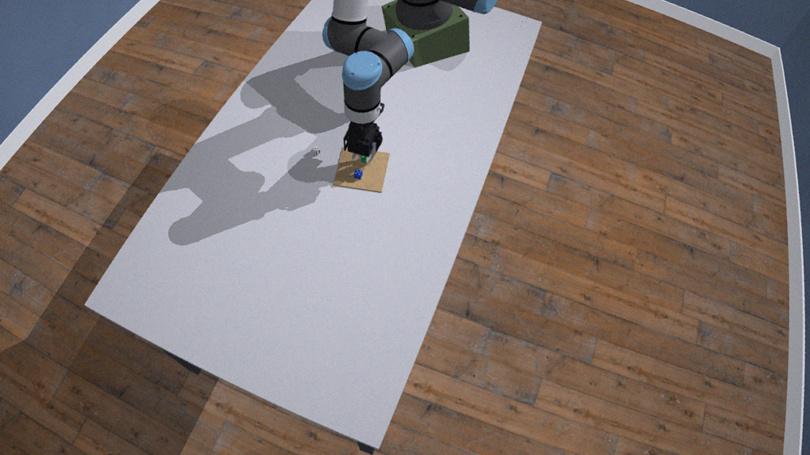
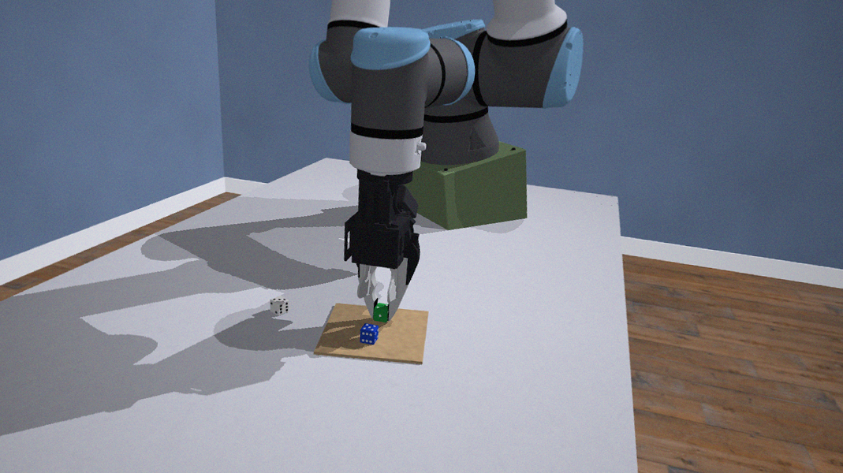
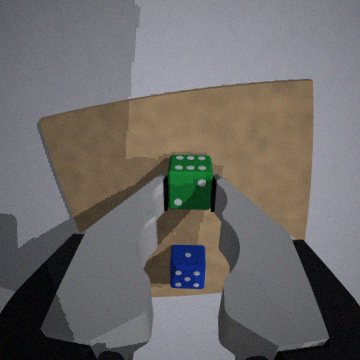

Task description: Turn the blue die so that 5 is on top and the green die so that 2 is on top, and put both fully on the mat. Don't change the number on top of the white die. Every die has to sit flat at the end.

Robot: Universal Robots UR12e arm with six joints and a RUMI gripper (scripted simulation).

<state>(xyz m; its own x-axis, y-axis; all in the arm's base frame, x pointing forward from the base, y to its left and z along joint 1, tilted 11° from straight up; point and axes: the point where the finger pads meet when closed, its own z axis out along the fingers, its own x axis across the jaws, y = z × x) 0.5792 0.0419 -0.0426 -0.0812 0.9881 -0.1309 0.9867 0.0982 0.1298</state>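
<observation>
My gripper [image 1: 363, 158] [image 2: 380, 310] [image 3: 190, 177] is shut on the green die [image 2: 379, 314] [image 3: 190, 184], over the back part of the tan mat [image 1: 373, 182] [image 2: 407, 345] [image 3: 260, 120]. The green die is level, with 2 on top and 6 on the side towards the wrist camera. It is at or just above the mat; contact is hard to tell. The blue die [image 1: 357, 174] [image 2: 368, 334] [image 3: 188, 267] sits flat on the mat's front part, 5 on top. The white die [image 1: 315, 151] [image 2: 279, 305] sits on the table left of the mat; its top number is too small to read.
The white table [image 1: 283, 294] [image 2: 491, 399] extends around the mat. The arm stands on a green base block [image 1: 446, 41] [image 2: 487, 192] at the back. The blue die is close in front of the fingers. The arm's shadow falls across the mat's left part.
</observation>
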